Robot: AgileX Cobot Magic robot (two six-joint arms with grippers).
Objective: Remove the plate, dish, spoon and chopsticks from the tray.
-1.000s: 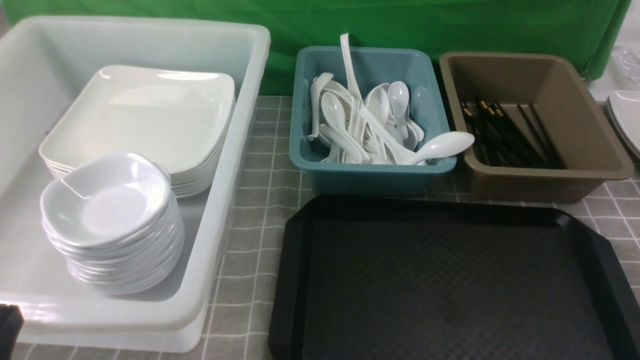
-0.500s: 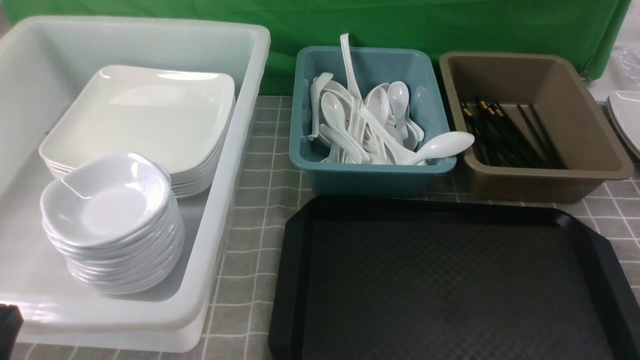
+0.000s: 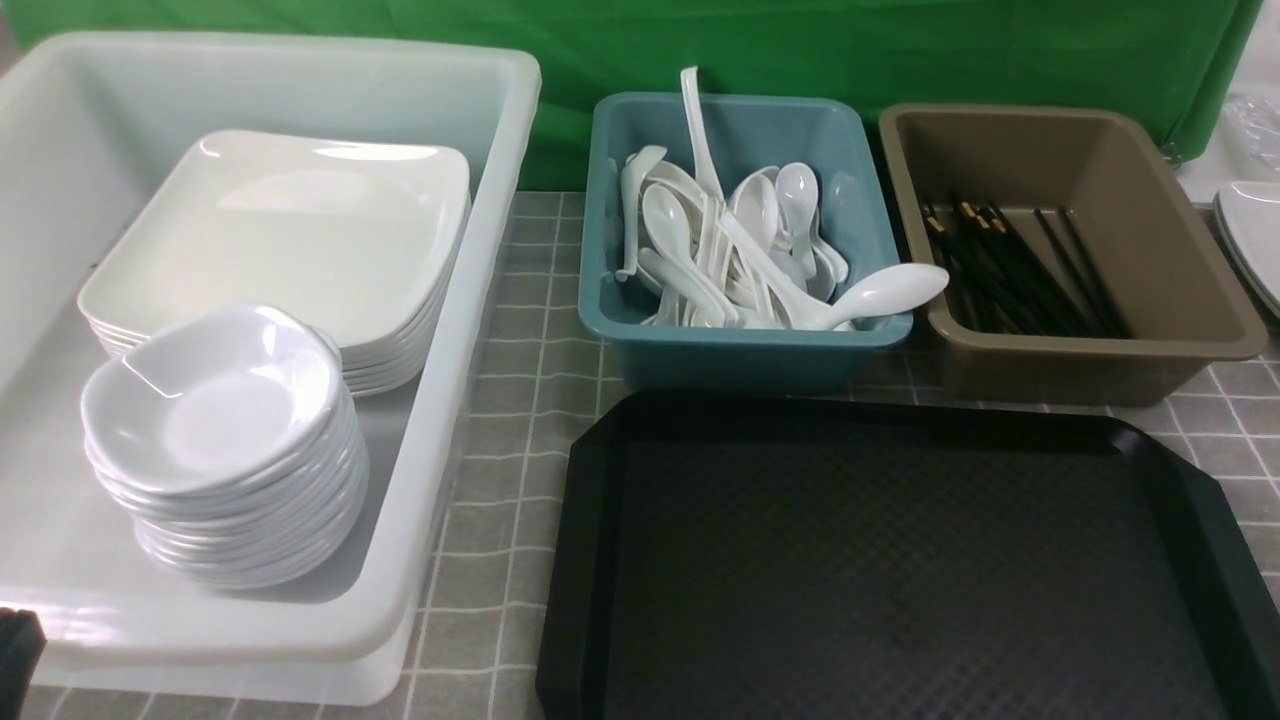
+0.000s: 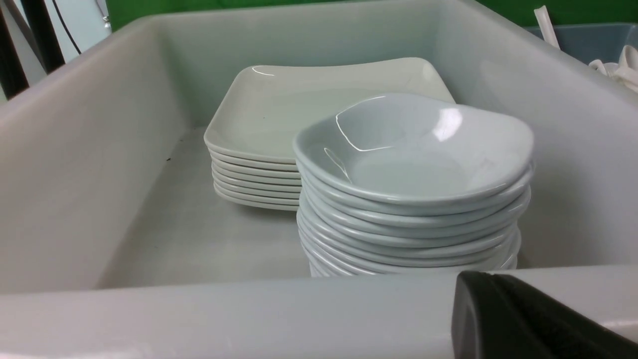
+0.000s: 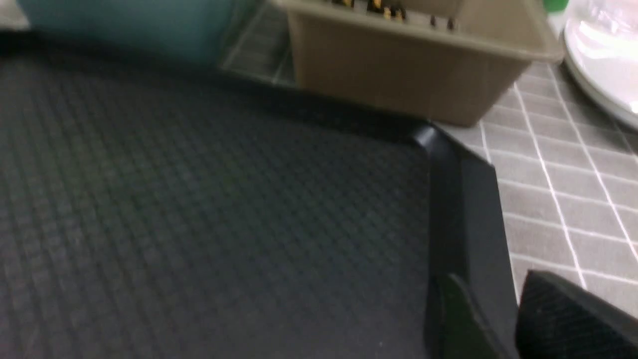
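Well, your tray (image 3: 900,570) lies bare in front, long axis running left to right. The plate (image 3: 290,235) tops its stack in the white bin (image 3: 470,330); the spoon (image 3: 870,295) pokes its bowl rightward over the teal tub's (image 3: 740,350) rim, and the chopsticks (image 3: 1010,270) slant front to back in the brown tub (image 3: 1100,360). Your left gripper (image 4: 518,319) is clenched, empty, by the bin; your right gripper (image 5: 503,319) sits with its jaws a little apart at the tray's rim, grasping nothing.
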